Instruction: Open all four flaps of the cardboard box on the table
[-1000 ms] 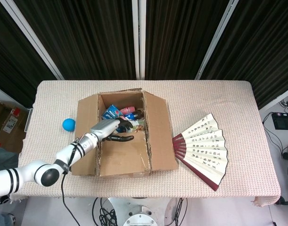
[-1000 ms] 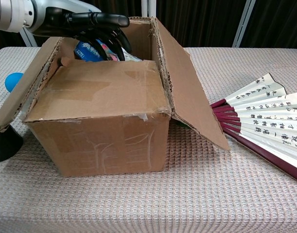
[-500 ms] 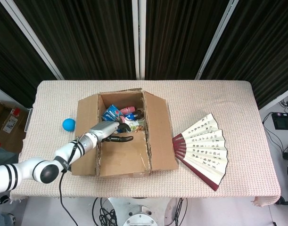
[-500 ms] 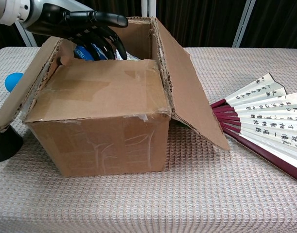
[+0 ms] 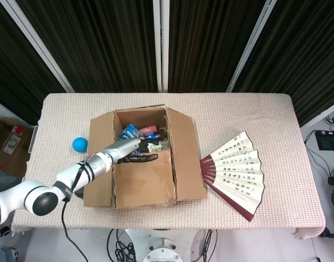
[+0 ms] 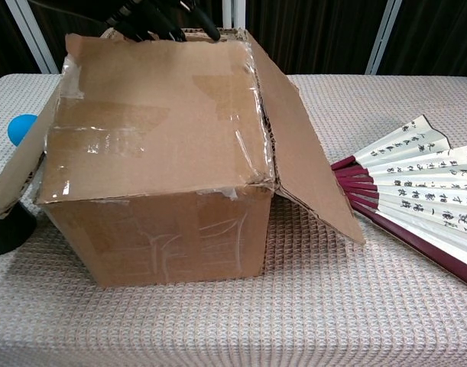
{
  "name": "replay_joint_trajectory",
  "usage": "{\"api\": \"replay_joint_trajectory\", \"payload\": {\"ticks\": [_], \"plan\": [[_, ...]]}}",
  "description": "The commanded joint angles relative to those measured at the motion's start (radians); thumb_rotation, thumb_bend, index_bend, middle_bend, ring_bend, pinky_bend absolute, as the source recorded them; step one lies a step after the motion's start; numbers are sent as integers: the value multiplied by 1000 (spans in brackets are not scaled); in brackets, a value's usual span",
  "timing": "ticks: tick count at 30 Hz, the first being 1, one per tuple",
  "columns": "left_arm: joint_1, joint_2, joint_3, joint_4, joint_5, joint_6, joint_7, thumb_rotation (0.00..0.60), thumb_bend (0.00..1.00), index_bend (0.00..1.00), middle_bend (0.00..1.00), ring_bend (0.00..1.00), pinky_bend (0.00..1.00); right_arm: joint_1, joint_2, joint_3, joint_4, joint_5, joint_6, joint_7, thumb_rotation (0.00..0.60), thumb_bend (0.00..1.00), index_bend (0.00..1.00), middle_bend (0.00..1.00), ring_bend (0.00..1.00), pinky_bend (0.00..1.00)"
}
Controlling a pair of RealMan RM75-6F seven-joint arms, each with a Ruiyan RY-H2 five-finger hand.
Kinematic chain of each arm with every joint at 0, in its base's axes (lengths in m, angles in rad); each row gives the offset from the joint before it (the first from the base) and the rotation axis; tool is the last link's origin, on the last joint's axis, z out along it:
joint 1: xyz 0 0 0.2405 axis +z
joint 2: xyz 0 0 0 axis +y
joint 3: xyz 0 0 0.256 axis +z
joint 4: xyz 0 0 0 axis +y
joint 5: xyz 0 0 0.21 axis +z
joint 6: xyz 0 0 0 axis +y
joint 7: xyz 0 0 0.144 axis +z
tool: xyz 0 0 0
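Hooking its fingers under the near flap [image 5: 144, 178]'s far edge, the left hand [image 5: 129, 152] grips it; the box [image 6: 153, 237] sits mid-table, flap extending toward six o'clock from the hand.

We see a white arm [image 5: 30, 197] with black joint bands, a silver forearm, a thin black cable looping below it, and a left robot hand [image 5: 135, 156] with black fingers [image 6: 205, 21].
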Motion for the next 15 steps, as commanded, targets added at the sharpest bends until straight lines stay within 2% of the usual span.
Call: {"api": "replay_joint_trajectory", "payload": {"ticks": [1, 9, 12, 15], "plan": [[40, 56, -67, -38, 31, -59, -69, 66, 97, 121, 458, 147, 174, 3, 1, 0, -1, -2, -2, 1, 600, 326, 0, 0, 0, 0], [167, 156, -231, -137, 89, -215, -191, 69, 97, 85, 485, 168, 186, 9, -10, 5, 3, -7, 5, -12, 600, 326, 0, 0, 0, 0], [236, 188, -314, -177, 99, -313, -214, 76, 97, 71, 488, 171, 187, 9, -11, 7, 3, -8, 10, -17, 600, 326, 0, 0, 0, 0], [313, 194, -426, -194, 63, -440, -221, 97, 96, 59, 499, 186, 188, 10, -11, 6, 0, -13, 13, -24, 600, 326, 0, 0, 0, 0]]}}
